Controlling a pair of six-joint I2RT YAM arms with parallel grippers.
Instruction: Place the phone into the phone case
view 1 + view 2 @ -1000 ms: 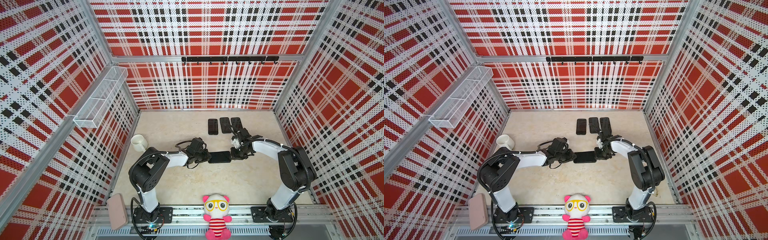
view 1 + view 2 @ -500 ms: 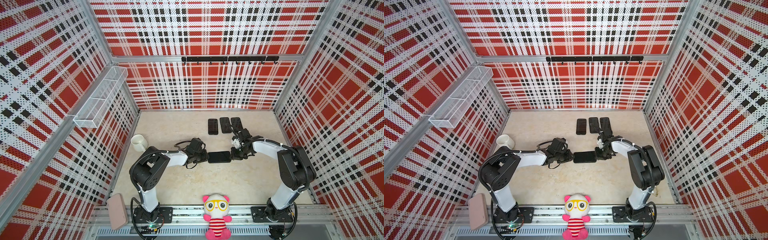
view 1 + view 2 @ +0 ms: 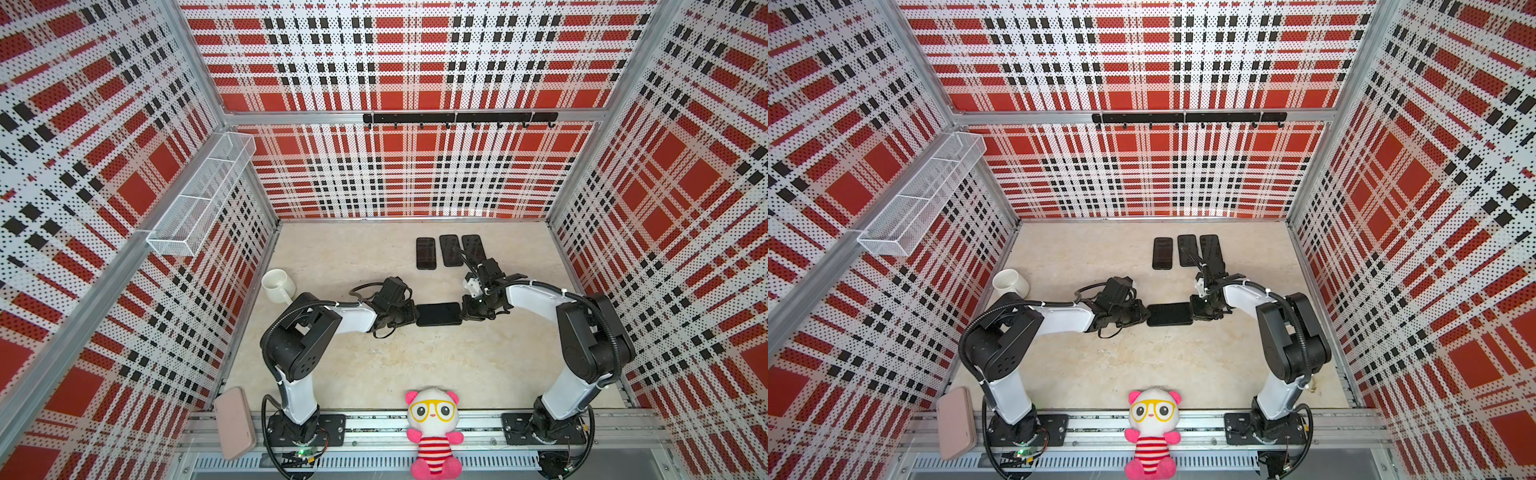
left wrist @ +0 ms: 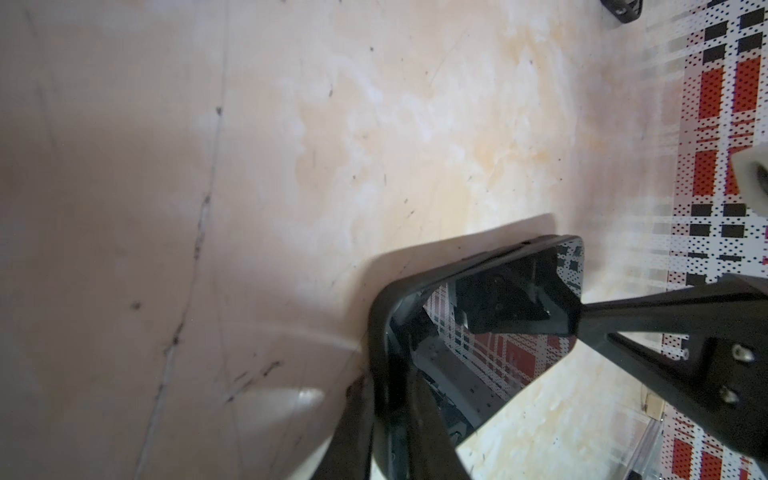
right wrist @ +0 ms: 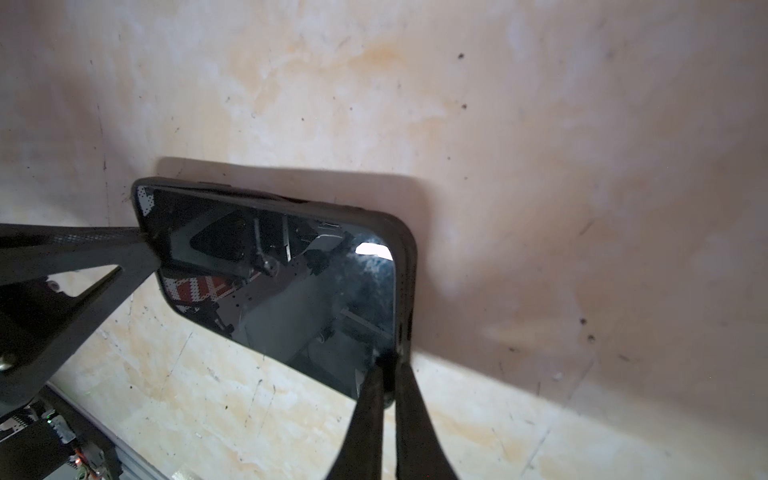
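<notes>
The pale marbled table fills my view. The left arm and right arm both reach inward to meet at its middle. A wire basket hangs on the left wall. A plush toy sits at the front rail, with a pink flat case leaning near the left base. A white mug stands by the left wall. Three dark handsets lie in a row towards the back.

In both top views the phone lies crosswise at the centre of the table, screen up, between the two pincers. The black phone case shows as a rim around it (I cannot tell whether it is fully seated).

The left gripper is narrow and pinches the case rim at one short end. The right gripper is closed tight on a corner of the phone at the opposite end.
</notes>
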